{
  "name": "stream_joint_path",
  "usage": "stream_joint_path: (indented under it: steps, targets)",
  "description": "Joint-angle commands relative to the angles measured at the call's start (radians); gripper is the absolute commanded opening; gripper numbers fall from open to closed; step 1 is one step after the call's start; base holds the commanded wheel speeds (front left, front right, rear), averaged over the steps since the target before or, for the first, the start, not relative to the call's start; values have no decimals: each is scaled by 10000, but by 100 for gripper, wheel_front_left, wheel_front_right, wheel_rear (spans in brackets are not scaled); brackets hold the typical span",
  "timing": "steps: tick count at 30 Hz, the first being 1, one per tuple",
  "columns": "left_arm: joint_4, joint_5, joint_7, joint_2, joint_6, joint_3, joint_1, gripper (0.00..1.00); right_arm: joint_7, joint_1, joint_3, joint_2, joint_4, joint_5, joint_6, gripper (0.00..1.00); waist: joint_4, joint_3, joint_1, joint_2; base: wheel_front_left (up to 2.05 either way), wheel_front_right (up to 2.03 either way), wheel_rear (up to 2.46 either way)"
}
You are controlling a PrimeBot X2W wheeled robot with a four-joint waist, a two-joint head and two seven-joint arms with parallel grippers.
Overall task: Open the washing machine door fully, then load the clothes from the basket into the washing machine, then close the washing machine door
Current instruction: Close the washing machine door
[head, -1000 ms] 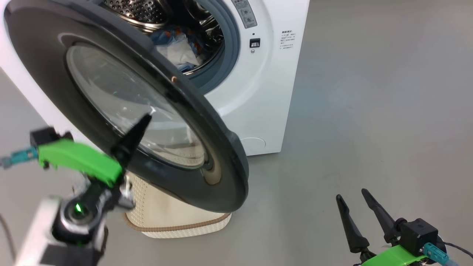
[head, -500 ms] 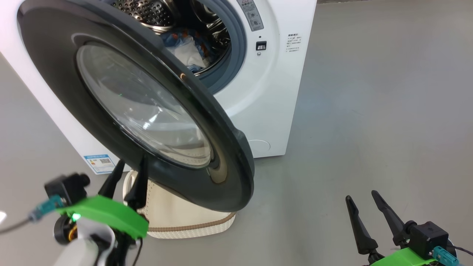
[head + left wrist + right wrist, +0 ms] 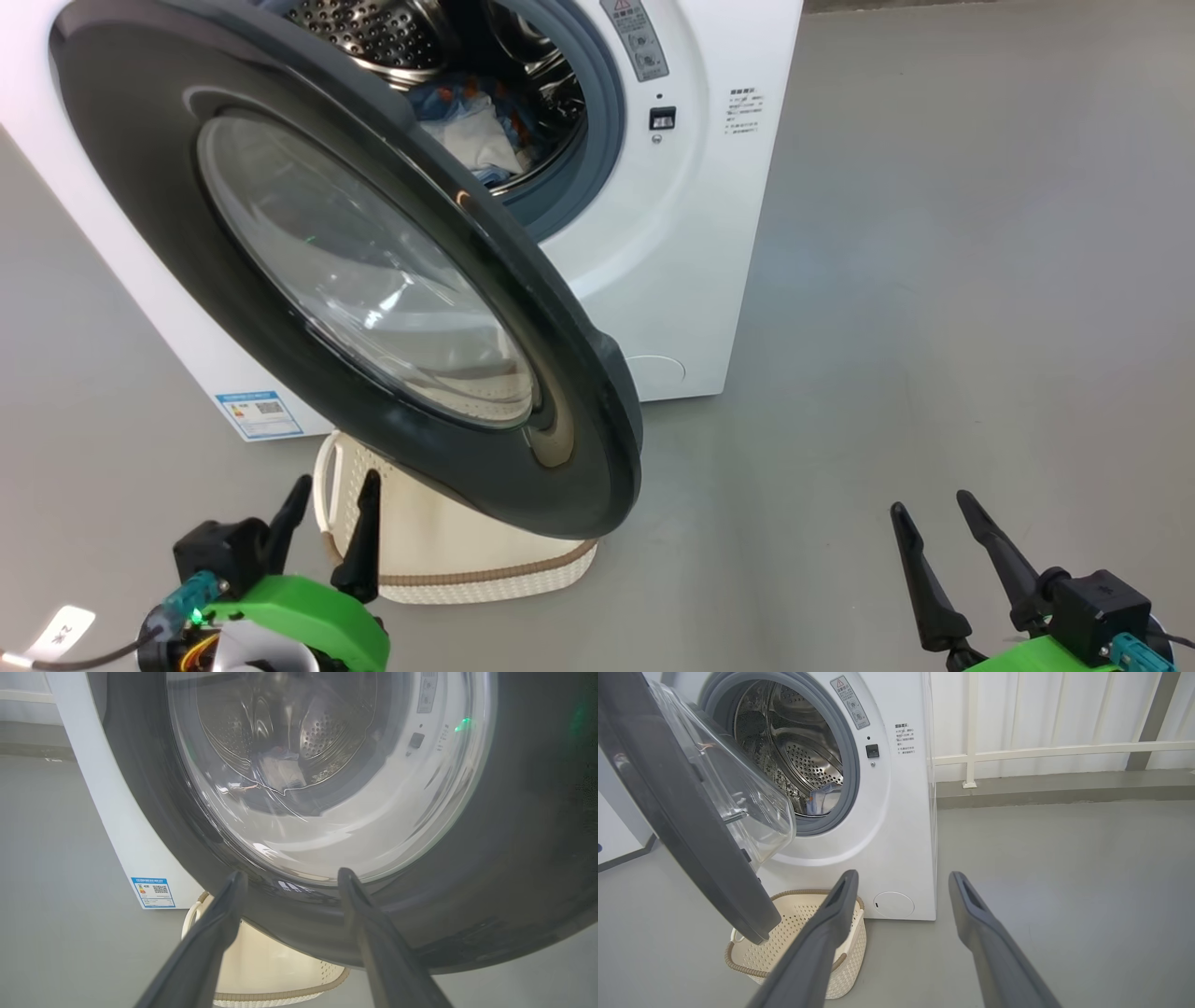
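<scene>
Washing machine door (image 3: pixel 364 271): half-open, upper left to centre of frame, outer face toward camera, over empty basket (image 3: pixel 448 569). Clothes (image 3: pixel 471 131): inside washing machine (image 3: pixel 691 233). Left gripper (image 3: pixel 337 479): fingers apart, empty, lower left, just below door rim; likely the nearer arm for pushing shut. Right gripper (image 3: pixel 932 502): fingers apart, empty, lower right, well apart.

Washing machine door (image 3: pixel 355 271) ajar; clothes (image 3: pixel 467 131) inside drum (image 3: pixel 373 28); basket (image 3: pixel 439 546) under door; left hand (image 3: pixel 336 479), right hand (image 3: pixel 932 502) spread.
</scene>
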Motion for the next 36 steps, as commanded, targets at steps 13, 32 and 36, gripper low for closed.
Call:
stream_joint_path:
  steps: [13, 32, 36]
  targets:
    - [-498, 2412, -136, -909, -601, 2512, 882, 100, -76, 47, 121, -219, -283, -76, 98, 100, 31, -177, 0, 0, 0, 0, 0]
    - [-486, 3846, -137, -1951, -1491, 4314, 1718, 100, -76, 343, -461, 3, -219, -248, 98, 100, 63, -391, 0, 0, 0, 0, 0]
    - [-474, 3912, -137, -2014, -1572, 4433, 1696, 100, -76, 335, -508, 32, -204, -227, 98, 100, 95, -409, 0, 0, 0, 0, 0]
